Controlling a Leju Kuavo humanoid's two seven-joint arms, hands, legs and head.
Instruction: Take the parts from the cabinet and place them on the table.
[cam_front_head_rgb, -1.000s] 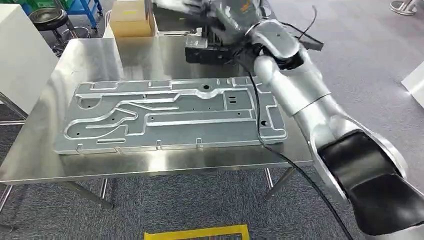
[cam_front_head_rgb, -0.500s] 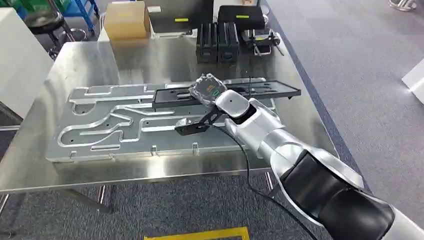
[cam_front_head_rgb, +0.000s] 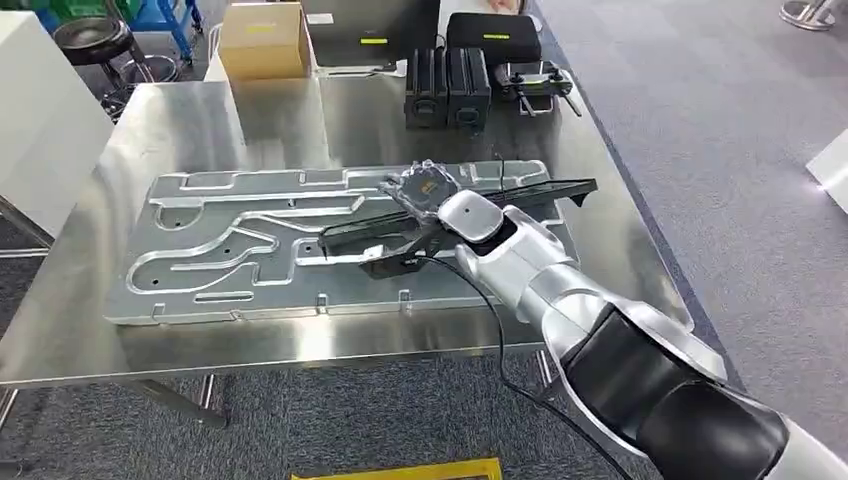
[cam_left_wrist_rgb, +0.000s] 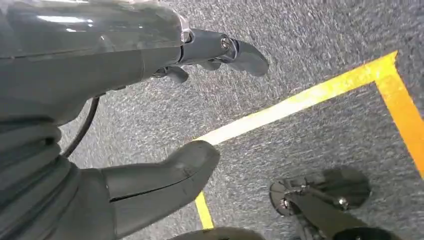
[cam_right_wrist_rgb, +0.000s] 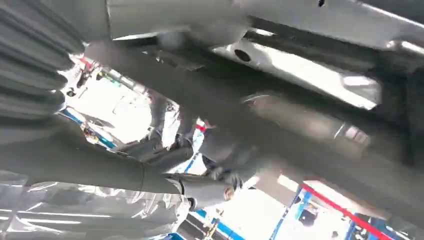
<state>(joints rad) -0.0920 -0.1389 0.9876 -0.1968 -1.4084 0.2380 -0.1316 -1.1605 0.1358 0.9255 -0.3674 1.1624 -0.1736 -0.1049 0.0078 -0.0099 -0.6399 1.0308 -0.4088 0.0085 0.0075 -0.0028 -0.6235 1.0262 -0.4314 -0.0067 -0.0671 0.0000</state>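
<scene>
I am letting go of a long black part with the right hand, near the middle of the head view, just above the big silver plate that is lying on the steel table. The hand is opening around the part roughly at its middle; the part is slanting from lower left to upper right of the frame, and I cannot tell whether either end is touching the plate yet.

I am judging the part as a stiff, thin, light frame, long enough to swing or tip if gripped off-centre, so the mid-length hold looked sound to me. Its edges look narrow and smooth, so it could slide in the fingers, and I would lower it flat rather than drop it.

The left hand is hanging over the grey carpet beside a yellow floor line, fingers apart and grasping nothing.
</scene>
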